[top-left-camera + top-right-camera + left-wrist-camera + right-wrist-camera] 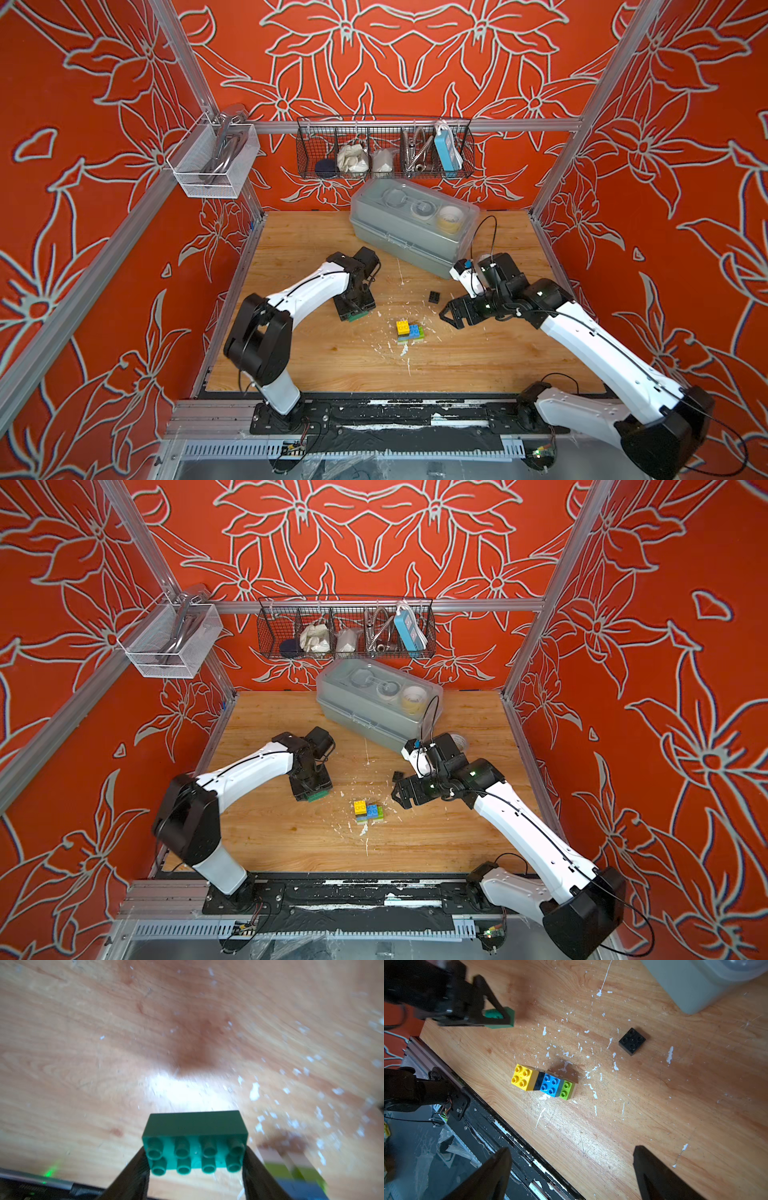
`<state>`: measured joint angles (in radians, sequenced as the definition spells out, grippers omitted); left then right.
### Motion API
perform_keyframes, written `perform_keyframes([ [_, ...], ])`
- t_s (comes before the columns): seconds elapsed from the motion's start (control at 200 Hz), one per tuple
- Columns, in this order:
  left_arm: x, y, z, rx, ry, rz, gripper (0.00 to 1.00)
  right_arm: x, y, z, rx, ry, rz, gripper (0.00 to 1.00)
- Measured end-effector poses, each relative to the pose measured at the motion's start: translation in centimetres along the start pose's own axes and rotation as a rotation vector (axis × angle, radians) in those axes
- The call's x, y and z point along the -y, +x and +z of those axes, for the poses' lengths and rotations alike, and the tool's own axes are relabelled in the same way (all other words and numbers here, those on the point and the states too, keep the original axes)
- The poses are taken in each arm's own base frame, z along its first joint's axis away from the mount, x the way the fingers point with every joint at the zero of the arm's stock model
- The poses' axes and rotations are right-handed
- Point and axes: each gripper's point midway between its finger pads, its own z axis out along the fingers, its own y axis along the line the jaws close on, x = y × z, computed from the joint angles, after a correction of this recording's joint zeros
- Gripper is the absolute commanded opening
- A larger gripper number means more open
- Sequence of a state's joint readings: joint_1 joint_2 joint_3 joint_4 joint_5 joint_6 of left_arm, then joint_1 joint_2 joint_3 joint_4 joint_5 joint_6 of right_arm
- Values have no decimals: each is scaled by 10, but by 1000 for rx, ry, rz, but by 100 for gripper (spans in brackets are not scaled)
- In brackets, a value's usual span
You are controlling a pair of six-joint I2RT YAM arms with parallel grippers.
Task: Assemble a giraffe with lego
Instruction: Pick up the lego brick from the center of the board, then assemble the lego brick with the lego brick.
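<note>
My left gripper (195,1159) is shut on the ends of a long dark green lego brick (195,1138), whose studs face the wrist camera. In both top views the gripper (353,312) (311,793) holds the brick (358,317) low over the wood, left of the part-built giraffe (409,331) (368,811). The giraffe (544,1082) stands studs up: a yellow brick over a black one, then blue, with lime and white below. A loose black square brick (434,296) (632,1041) lies behind it. My right gripper (449,319) (571,1149) hangs open and empty to the giraffe's right.
A grey lidded plastic box (411,232) sits at the back of the wooden table (332,365). A wire basket (384,151) and a white mesh basket (212,162) hang on the walls. White flecks litter the wood. A black rail (374,411) runs along the front edge.
</note>
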<state>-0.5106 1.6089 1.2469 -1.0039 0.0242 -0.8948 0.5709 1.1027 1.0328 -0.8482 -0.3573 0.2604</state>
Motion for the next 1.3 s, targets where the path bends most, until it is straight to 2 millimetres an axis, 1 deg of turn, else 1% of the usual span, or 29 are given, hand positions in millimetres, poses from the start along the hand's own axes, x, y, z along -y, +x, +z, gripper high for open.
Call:
perform_keyframes([
  [0.09,12,15,-32,23,48,59,51,0,3,1,12,-5,1,96],
  [0.14,20,24,-45,26,71,95,51,0,5,0,21,-7,2,96],
  [0.215,30,35,-57,19,91,136,51,1,8,2,19,-10,5,96],
  [0.28,36,42,-61,6,88,160,51,1,10,4,13,-11,9,96],
  [0.385,47,49,-59,-15,70,182,51,1,9,4,15,-13,10,97],
  [0.485,60,54,-53,-35,56,193,52,2,9,4,17,-9,13,97],
  [0.636,81,62,-46,-61,51,227,52,8,9,4,20,22,20,97],
  [0.706,88,65,-44,-66,49,240,51,12,9,3,25,35,26,97],
  [0.791,90,68,-41,-76,40,251,52,15,9,0,33,50,32,97],
  [0.961,87,74,-34,-104,3,267,52,19,9,-2,45,59,43,96],
  [1.171,86,81,-34,-115,-13,287,51,23,8,-3,49,72,51,96],
  [1.301,86,82,-32,-121,-21,293,51,27,7,-4,54,86,57,96],
])
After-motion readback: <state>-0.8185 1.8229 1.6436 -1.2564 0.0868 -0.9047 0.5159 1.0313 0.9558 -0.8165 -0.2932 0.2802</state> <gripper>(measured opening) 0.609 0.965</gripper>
